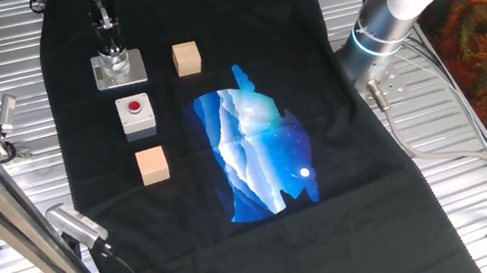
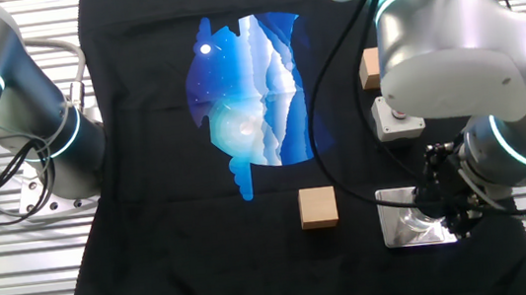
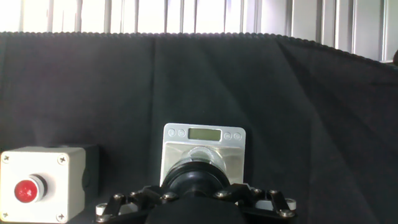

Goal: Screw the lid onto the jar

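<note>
The tool (image 3: 196, 198) grips the lid (image 3: 196, 180) directly atop the jar (image 1: 114, 63).

Button box (image 1: 136, 115) sits between two cubes (image 1: 186, 59) (jar (image 1: 115, 63) behind).

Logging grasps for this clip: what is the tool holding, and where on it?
The tool grips the black lid around its rim, just above the jar.

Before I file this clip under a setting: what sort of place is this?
Probably a robotics lab bench: a ribbed metal table under a black cloth, a second robot arm mounted nearby, and a grey button box among wooden cubes.
</note>
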`<state>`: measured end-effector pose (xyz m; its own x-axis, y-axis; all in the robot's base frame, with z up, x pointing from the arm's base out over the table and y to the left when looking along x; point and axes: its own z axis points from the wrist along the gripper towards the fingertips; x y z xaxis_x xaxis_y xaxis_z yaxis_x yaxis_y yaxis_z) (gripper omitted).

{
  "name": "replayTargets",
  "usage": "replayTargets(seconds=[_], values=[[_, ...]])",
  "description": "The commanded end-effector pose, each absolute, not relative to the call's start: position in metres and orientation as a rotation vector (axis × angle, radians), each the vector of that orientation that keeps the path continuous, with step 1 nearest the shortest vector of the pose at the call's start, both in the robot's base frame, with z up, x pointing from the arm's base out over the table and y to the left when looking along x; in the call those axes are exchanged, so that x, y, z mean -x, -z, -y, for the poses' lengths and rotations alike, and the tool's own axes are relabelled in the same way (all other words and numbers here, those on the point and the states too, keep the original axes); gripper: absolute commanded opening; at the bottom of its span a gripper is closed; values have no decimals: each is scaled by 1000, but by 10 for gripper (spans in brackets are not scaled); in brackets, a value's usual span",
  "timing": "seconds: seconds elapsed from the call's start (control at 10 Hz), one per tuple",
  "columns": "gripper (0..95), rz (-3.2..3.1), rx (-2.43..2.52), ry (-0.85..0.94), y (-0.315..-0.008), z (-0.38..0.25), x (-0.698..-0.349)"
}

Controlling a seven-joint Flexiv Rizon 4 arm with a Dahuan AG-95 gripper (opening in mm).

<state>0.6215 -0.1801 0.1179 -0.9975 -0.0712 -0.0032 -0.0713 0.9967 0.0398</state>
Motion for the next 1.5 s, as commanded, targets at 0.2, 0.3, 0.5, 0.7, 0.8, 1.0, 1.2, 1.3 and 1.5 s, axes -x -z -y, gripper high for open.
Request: replayTargets(seconds=[0.2, 0.3, 0.5, 0.7, 0.8, 1.0, 1.2, 1.3, 1.5], values=[[760, -3134, 125, -58, -120, 181, -622], [760, -3133, 131, -59, -122, 181, -621], [760, -3131, 141, -62, -127, 179, -622], [760, -3115, 227, -50, -131, 177, -622], [760, -3101, 335, -36, -133, 177, -622], [760, -3073, 589, -32, -133, 176, -622], [760, -3033, 822, 1, -133, 176, -622], [760, -3018, 881, 13, -133, 176, -622], [760, -2992, 949, 4, -133, 176, -622]])
